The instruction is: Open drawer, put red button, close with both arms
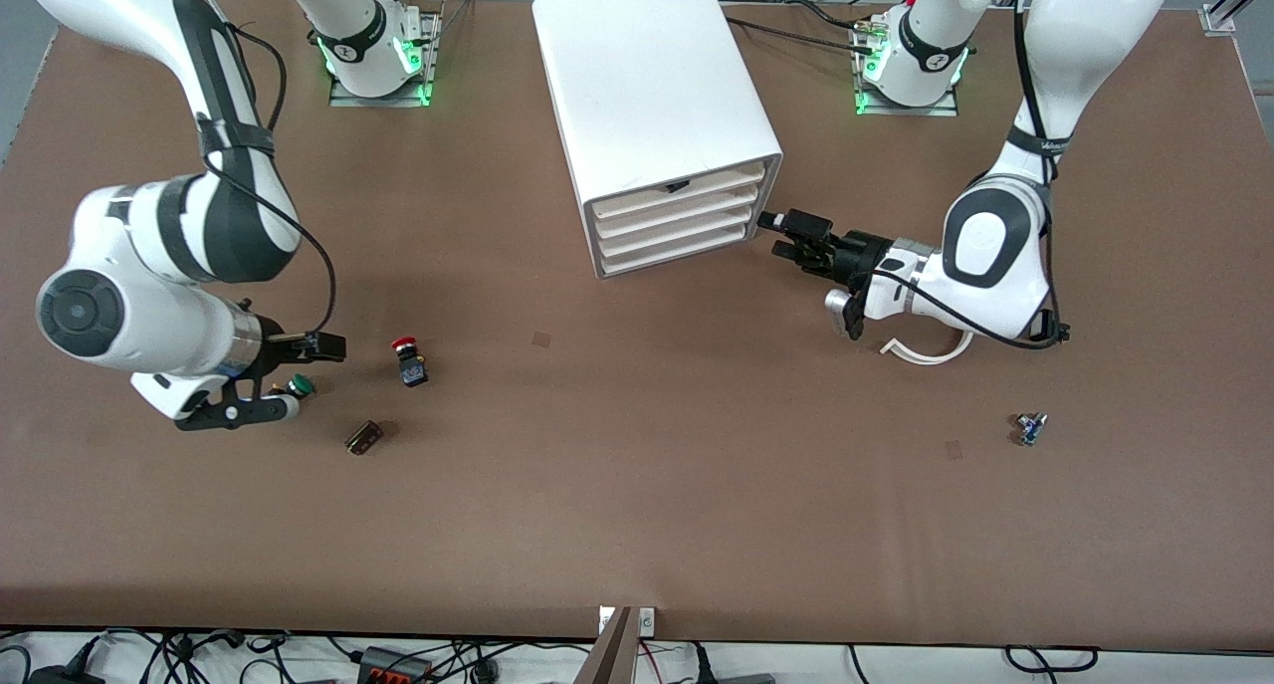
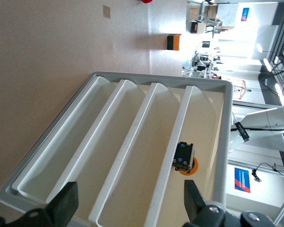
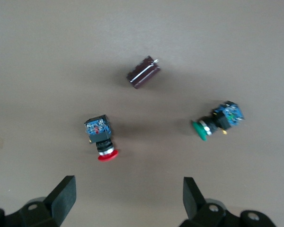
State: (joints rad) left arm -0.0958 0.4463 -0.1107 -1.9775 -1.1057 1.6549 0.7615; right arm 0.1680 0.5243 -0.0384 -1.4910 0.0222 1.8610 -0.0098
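Left gripper (image 1: 781, 234) spread wide, empty, at the drawer unit's (image 1: 657, 97) front; line up squarely on one drawer edge before pulling. Right gripper (image 1: 284, 375) open, empty, moving near the red button (image 1: 408, 358) on the table (image 1: 637, 505).

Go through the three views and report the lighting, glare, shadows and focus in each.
Front view: even overhead light, sharp, soft shadows beside the white drawer cabinet and under both arms. Left wrist view: bright glare from the room past the cabinet, washing out that edge; the drawer fronts stay readable. Right wrist view: dim and slightly soft; the red button and green-capped button cast faint shadows.
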